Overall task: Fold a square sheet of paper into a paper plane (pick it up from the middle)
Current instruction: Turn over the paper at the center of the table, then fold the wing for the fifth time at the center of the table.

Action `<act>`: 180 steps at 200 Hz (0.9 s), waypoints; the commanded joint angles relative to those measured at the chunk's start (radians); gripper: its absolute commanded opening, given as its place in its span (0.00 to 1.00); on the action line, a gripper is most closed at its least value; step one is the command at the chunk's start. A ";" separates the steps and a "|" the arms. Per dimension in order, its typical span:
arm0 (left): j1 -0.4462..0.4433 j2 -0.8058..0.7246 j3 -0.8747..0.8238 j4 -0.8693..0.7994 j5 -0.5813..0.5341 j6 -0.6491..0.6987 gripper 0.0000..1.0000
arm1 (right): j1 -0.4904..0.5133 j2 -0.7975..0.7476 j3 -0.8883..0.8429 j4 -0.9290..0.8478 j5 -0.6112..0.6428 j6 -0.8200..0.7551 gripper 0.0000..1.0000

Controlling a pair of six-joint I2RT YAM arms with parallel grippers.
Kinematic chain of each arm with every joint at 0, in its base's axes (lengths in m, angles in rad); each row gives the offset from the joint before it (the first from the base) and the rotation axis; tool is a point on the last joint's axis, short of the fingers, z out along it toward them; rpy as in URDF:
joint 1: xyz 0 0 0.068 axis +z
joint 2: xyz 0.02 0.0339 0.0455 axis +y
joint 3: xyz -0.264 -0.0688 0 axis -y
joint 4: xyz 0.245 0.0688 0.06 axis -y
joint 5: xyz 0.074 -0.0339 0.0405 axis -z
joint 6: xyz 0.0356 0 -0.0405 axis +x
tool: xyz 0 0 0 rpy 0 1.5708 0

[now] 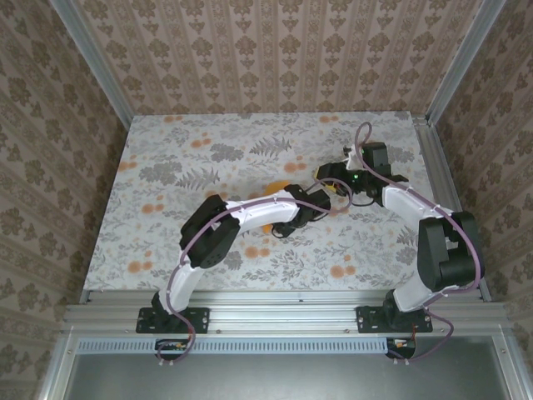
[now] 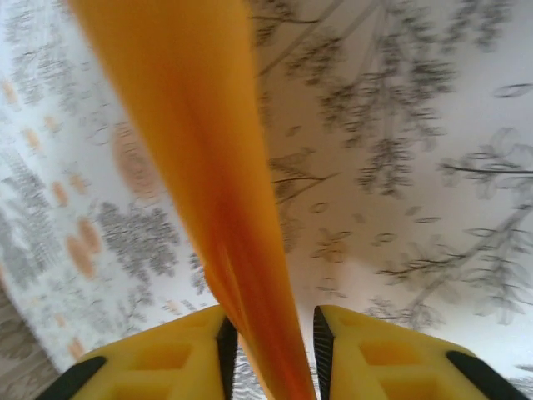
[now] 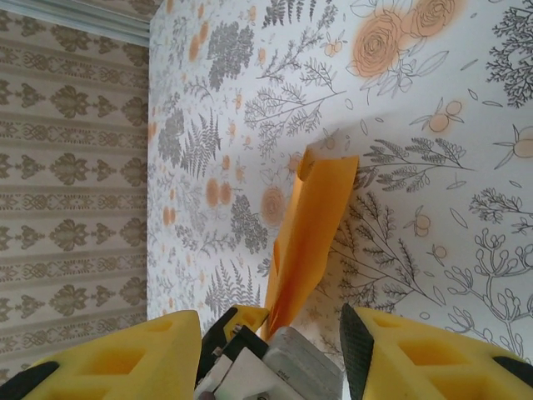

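Blur smears the folded orange paper [image 2: 216, 167] between the parted left claw [image 2: 275, 323]; right claw [image 3: 268, 321] parted too.

From where I sit, this is a robot test cell in a lab, boxed in and dressed with homely prints. In the overhead view a bare aluminium frame post [image 1: 93, 62] climbs the upper left corner, with its twin at the upper right. An aluminium rail [image 1: 283, 310] crosses the bottom. The left arm [image 1: 258, 212] and right arm [image 1: 445, 250] are bolted to it, and a purple cable [image 1: 360, 137] loops along each. The walls [image 1: 275, 50] are flat panels papered in brown damask. The table cover [image 1: 166, 167] is printed with grey leaves and orange flowers. At the upper left of my right wrist view, a metal strip [image 3: 75, 18] joins two walls.
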 commanded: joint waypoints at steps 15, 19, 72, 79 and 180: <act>0.037 -0.166 -0.086 0.112 0.324 0.000 0.46 | 0.003 -0.023 -0.014 -0.054 -0.011 -0.043 0.52; 0.048 -0.191 -0.101 0.124 0.355 -0.007 0.48 | 0.003 -0.024 -0.017 -0.056 -0.011 -0.041 0.52; 0.270 -0.518 -0.398 0.317 0.746 -0.142 0.54 | 0.078 -0.029 -0.044 -0.064 0.063 -0.005 0.50; 0.311 -0.552 -0.440 0.341 0.784 -0.155 0.54 | 0.098 -0.033 -0.045 -0.068 0.086 0.000 0.50; 0.689 -0.715 -0.735 0.632 0.974 -0.312 0.55 | 0.503 0.088 0.071 -0.058 0.360 0.068 0.37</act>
